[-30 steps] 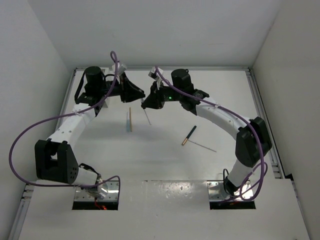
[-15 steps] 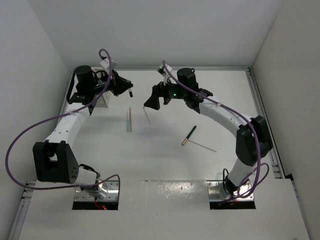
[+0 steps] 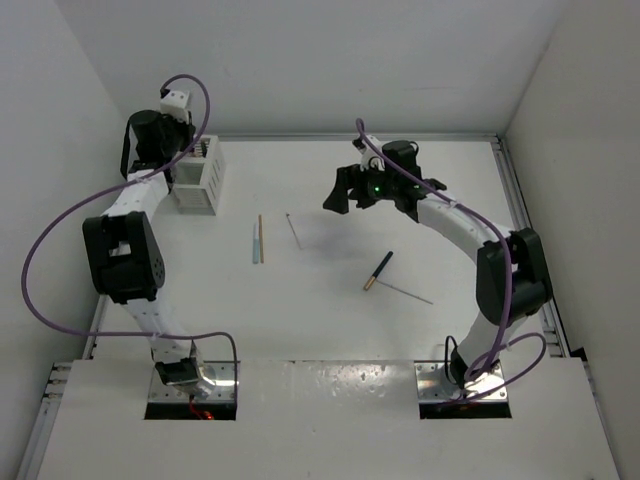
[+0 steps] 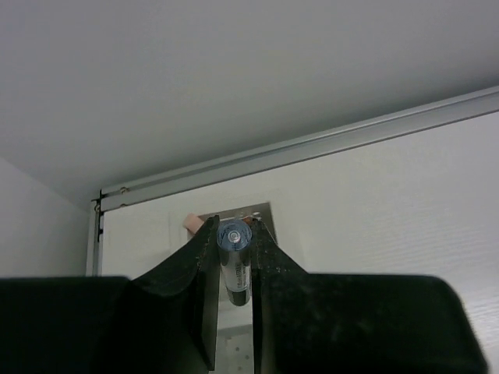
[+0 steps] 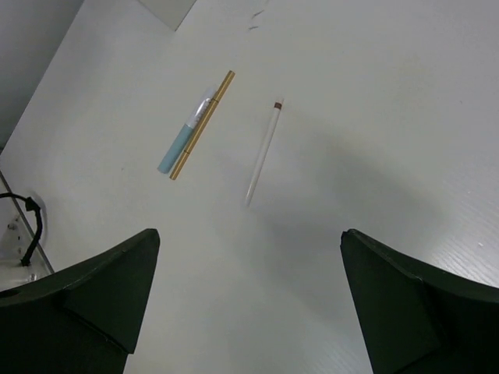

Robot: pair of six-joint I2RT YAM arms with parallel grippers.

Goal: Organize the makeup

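Note:
My left gripper (image 4: 234, 224) is shut on a dark makeup stick (image 4: 235, 273) with a blue end cap, held over the white slotted rack (image 4: 178, 227). A pink stick end (image 4: 191, 221) pokes from the rack. In the top view the left gripper (image 3: 197, 152) hangs over the rack (image 3: 203, 182) at the far left. My right gripper (image 3: 340, 200) (image 5: 249, 234) stands open and holds nothing above the table. On the table lie a pale blue stick (image 3: 255, 244) (image 5: 178, 148), a tan stick (image 3: 261, 238) (image 5: 204, 123), a thin white stick (image 3: 293, 230) (image 5: 263, 152), a black stick with a copper tip (image 3: 378, 270) and a thin silvery stick (image 3: 406, 291).
White walls close in the table on the left, back and right. A metal rail (image 4: 312, 144) runs along the back edge just behind the rack. The left arm's purple cable (image 3: 60, 240) loops out over the left side.
The left arm has swung left and back to the rack with the dark stick in its jaws. The right gripper has opened and drawn back to the right.

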